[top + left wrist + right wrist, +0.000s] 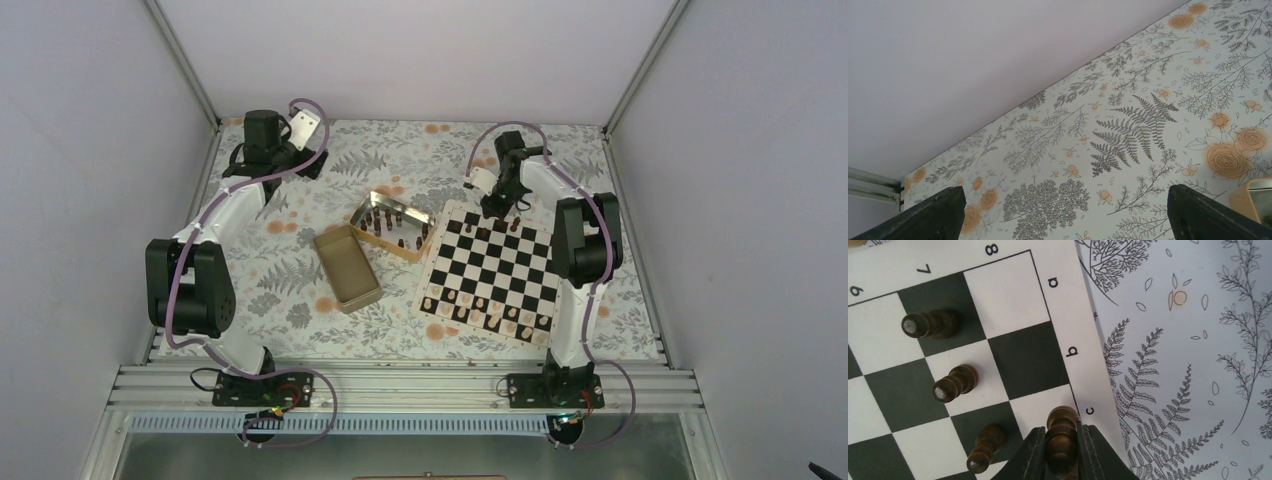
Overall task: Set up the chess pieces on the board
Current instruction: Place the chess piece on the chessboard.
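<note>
- Currently the right gripper (1063,434) holds a dark piece (1062,419) low over the board (1013,295), fingers closed against both its sides, at the far rank by the border letter c. Whether its base already touches the square cannot be told.
- Three dark pawns (955,382) stand on the row next to it, while pale pieces (485,312) line the two near rows.
- By the look of it, the placing step is almost done. The next move calls for letting go without tipping the piece, lifting straight up clear of the pawns, then reaching to the tin for another.
- Left gripper (1064,188) hangs over the flowered table (1128,125) near the far left corner, fingers spread wide with nothing between them.
- One golden tin (372,205), just beside the board's far left corner, holds the unplaced dark pieces (388,226).
- Second golden tin (350,275), lying against or just beside the first, shows no pieces from above.
</note>
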### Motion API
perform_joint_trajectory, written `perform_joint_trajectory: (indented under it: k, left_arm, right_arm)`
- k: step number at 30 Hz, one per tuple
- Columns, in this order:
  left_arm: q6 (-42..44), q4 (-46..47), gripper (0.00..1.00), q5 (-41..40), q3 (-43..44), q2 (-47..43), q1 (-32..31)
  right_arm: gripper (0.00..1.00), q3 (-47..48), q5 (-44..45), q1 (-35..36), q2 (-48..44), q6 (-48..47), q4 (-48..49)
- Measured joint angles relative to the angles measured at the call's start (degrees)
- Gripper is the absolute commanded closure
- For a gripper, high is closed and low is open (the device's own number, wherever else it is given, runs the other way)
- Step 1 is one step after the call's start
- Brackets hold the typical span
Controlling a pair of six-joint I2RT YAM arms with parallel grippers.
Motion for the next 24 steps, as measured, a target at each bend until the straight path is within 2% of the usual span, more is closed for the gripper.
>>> perform_joint_trajectory:
  k: [24]
  left_arm:
    - [0.0, 0.0, 0.00, 0.0, 0.0, 0.0, 0.0]
  right_arm:
    - [0.82, -0.4, -0.6, 0.0, 0.1, -1.0, -2.7]
